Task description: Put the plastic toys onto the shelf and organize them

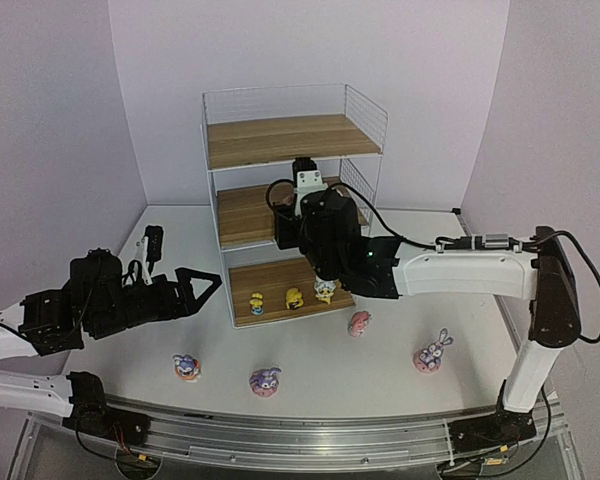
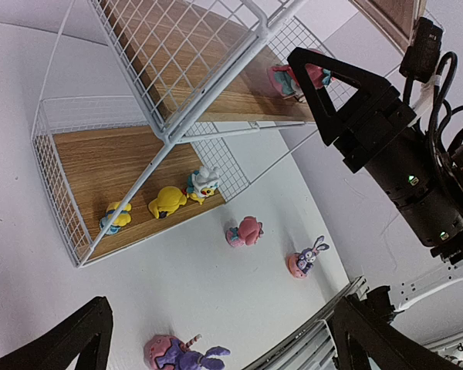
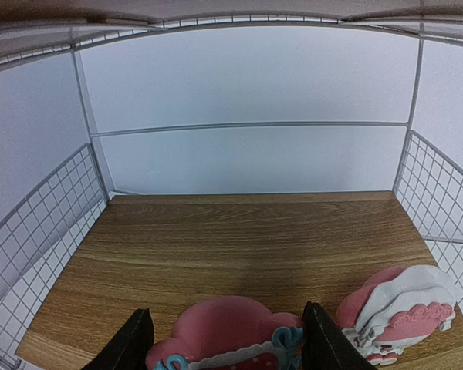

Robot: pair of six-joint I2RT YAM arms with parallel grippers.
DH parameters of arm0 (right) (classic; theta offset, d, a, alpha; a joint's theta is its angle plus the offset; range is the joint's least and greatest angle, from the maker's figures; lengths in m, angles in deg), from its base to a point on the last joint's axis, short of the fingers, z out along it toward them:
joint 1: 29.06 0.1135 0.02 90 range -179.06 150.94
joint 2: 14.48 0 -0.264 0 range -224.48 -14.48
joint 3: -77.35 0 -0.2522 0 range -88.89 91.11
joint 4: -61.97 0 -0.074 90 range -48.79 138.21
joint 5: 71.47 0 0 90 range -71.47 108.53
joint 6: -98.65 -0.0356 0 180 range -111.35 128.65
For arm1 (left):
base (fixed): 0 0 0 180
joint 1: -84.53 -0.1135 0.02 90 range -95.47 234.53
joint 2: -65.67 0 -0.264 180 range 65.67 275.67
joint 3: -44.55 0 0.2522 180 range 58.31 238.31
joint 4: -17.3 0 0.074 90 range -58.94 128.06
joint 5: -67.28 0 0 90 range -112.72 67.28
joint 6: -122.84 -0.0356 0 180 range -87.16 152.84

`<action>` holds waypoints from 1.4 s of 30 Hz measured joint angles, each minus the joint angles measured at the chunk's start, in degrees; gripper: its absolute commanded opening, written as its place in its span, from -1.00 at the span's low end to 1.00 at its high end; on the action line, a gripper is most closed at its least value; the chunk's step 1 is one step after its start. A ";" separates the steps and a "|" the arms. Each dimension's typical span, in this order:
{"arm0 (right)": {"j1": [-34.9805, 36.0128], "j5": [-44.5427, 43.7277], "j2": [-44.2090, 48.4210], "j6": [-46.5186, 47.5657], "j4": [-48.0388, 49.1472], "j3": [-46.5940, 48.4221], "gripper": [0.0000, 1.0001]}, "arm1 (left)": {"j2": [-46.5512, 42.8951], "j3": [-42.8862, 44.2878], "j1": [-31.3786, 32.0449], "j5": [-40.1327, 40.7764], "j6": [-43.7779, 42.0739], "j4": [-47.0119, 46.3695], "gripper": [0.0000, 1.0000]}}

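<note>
Shelf (image 1: 367,110): thin wire mesh, smooth white coating, looks like painted metal; its boards (image 3: 247,231) brown wood-grain, flat & smooth, low sheen. Pink figurine (image 3: 231,331) betw. the right hand (image 3: 225,310) fingers (image 3: 130,345): moulded plastic, smooth, soft gloss; pink-and-white figurine (image 3: 401,308) beside it same. Yellow figurines (image 2: 168,202) & purple bunny (image 2: 189,358): smooth plastic, slight shine. Fingers matt black plastic, also on left hand (image 1: 205,293). Right arm shell (image 1: 460,272) glossy white plastic. Cables (image 1: 385,228) black, rubbery-looking jacket. Counter (image 1: 380,345) white, matt, smooth. Front rail (image 1: 310,440) brushed silver metal. Walls (image 1: 60,100) matt, plain.
</note>
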 measured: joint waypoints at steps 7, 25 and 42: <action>0.00 -0.02 0.00 -0.29 -0.07 0.00 -0.05 | -0.04 -0.22 0.00 0.00 0.00 0.00 0.99; 0.02 -0.09 0.00 -1.47 -0.48 0.00 0.33 | -0.93 -0.22 0.00 0.07 -0.02 0.04 0.99; 0.16 0.22 0.00 -1.89 -0.79 0.02 0.04 | -1.22 -0.22 0.00 0.50 -0.04 0.07 0.99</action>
